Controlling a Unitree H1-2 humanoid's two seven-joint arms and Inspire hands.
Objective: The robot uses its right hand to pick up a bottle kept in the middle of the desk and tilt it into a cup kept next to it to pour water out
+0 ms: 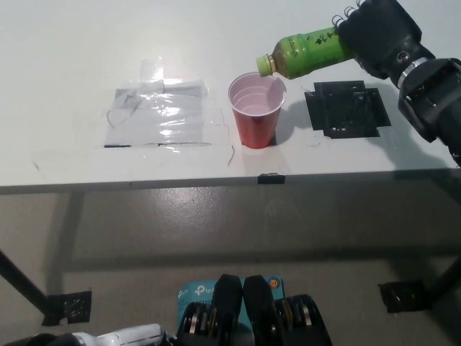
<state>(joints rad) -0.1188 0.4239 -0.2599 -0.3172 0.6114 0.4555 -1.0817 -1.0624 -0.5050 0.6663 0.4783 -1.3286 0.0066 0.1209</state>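
Head view: the black right hand (378, 37) is wrapped around the base of the green bottle (306, 53), holding it tipped nearly level above the desk (65, 65), well back from the front edge. The capped neck points left and slightly down, just over the right rim of the red cup (256, 109). The hand hides the bottle's bottom end. The cup stands upright near the middle of the desk; whether any water lies in it is hard to tell. A black tape patch (344, 109) lies right of the cup, a clear tape patch (158, 114) to its left. The white left hand (126, 336) shows only as a sliver at the picture's bottom edge, its fingers cut off, so its state cannot be told.
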